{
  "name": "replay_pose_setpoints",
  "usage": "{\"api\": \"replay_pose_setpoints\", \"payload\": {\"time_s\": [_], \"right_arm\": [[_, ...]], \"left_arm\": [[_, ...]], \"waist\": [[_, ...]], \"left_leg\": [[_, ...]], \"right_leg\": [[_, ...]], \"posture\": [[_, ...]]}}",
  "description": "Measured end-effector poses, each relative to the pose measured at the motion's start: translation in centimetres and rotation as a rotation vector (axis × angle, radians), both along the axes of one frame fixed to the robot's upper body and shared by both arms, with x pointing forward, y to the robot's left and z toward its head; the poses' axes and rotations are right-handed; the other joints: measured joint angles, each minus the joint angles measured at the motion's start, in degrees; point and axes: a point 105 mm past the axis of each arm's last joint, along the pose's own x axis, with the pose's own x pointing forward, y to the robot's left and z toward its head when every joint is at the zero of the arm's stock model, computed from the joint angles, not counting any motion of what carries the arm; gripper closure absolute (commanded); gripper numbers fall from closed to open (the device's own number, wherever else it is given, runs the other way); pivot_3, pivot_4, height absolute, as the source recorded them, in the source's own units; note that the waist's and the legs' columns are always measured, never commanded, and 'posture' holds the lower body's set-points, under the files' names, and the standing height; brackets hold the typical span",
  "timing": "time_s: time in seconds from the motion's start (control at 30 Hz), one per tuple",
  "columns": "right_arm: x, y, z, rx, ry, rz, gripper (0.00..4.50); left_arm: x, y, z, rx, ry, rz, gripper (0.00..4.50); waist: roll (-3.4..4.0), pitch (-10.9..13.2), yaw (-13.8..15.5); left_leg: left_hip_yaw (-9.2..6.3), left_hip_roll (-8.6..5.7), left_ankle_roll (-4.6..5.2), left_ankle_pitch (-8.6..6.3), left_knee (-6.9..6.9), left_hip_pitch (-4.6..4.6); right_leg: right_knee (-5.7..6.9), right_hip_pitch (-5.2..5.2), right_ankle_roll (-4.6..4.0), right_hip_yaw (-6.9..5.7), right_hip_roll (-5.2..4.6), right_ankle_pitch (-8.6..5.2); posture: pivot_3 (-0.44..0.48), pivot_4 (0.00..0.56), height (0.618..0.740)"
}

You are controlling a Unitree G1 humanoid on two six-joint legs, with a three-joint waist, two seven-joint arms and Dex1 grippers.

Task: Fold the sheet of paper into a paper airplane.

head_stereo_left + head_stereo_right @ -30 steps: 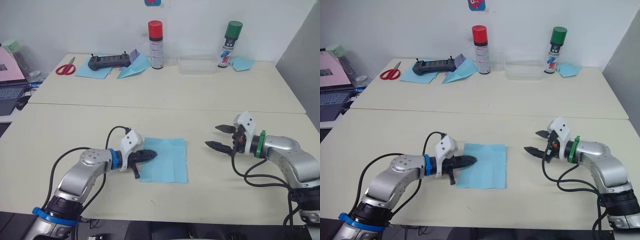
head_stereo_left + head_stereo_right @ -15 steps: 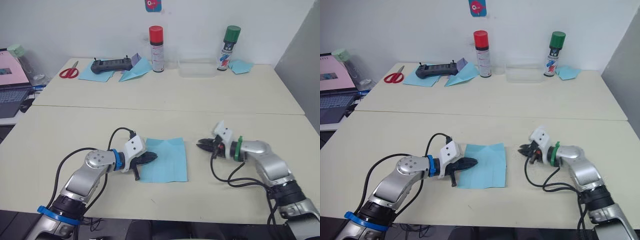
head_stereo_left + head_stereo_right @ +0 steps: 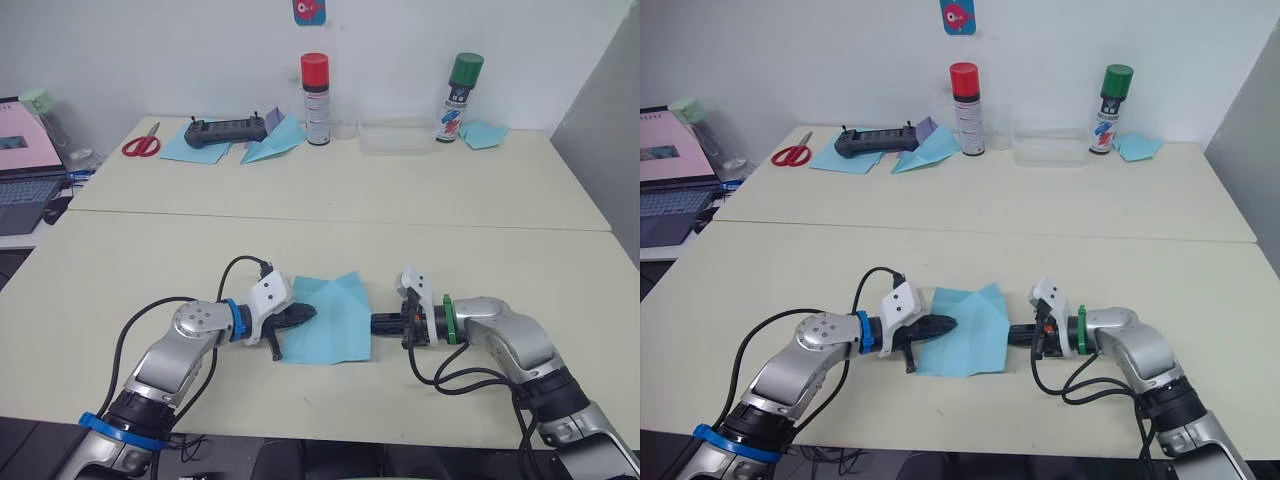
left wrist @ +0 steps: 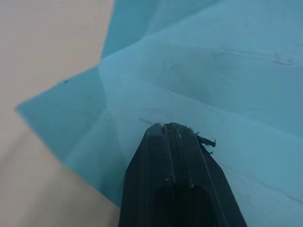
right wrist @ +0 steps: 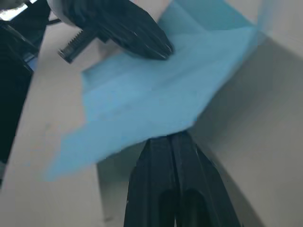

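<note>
Black fingers of the left gripper (image 3: 305, 313) are pressed together, and their joined tips rest flat on the left part of the sheet of paper (image 3: 335, 322), holding it against the tabletop (image 3: 330, 220); in the left wrist view the closed tips (image 4: 176, 130) lie on the blue surface just beside a diagonal crease. From the other side, the right gripper (image 3: 378, 323) has its two fingers closed as well, their tips meeting the sheet's right edge, which is lifted off the table; in the right wrist view the paper's raised edge sits right at the fingertips (image 5: 169, 140), though whether it is pinched between them or only pushed by them cannot be told. Light-blue and creased, the sheet lies near the front edge of the tabletop, between the two grippers, its far right corner folded up into a small peak. Along the far edge stand a red-capped spray can (image 3: 315, 99) and a green-capped spray can (image 3: 460, 97), with scissors (image 3: 141, 145) toward the far left corner.
</note>
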Motion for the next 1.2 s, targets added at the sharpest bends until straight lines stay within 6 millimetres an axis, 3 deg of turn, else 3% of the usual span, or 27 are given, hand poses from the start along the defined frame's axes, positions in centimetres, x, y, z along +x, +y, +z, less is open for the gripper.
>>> {"api": "replay_pose_setpoints", "payload": {"time_s": [0.33, 0.7, 0.9, 1.2], "right_arm": [[1.5, 3.0, 2.2, 0.122, -0.046, -0.058, 4.48], [2.8, 6.6, 0.0, 0.056, -0.109, -0.035, 4.48], [2.9, 7.7, -0.7, -0.008, -0.204, 0.017, 4.48], [2.8, 8.1, -0.9, -0.073, -0.287, 0.082, 4.48]], "left_arm": [[0.1, 0.0, 0.1, 0.0, -0.002, -0.001, 4.5], [-0.2, 0.5, 0.4, 0.002, 0.037, 0.001, 4.5], [-0.5, 2.1, 0.7, 0.033, 0.063, 0.021, 4.5], [-1.0, 5.9, 2.6, 0.038, 0.128, 0.136, 4.5]], "waist": [[0.0, 0.0, 0.0], [-0.03, 0.0, -0.3], [-0.07, 0.0, -1.7], [-0.18, 0.0, -2.0]], "left_leg": [[0.01, 0.0, 0.0, 0.0, -0.03, -0.03], [0.05, 0.05, 0.0, 0.0, -0.25, -0.06], [0.06, 0.11, 0.0, 0.0, -0.65, 0.05], [0.05, 0.18, -0.01, 0.01, -1.01, 0.03]], "right_leg": [[-0.04, -0.13, -0.02, 0.0, -0.01, -0.01], [-0.06, -0.23, -0.06, -0.02, 0.01, -0.03], [-0.05, -0.3, -0.02, -0.04, 0.04, -0.01], [-0.05, -0.55, -0.13, -0.06, 0.12, -0.09]], "posture": [[0.0, 0.15, 0.74], [0.0, 0.15, 0.74], [0.0, 0.15, 0.74], [0.0, 0.15, 0.74]]}}
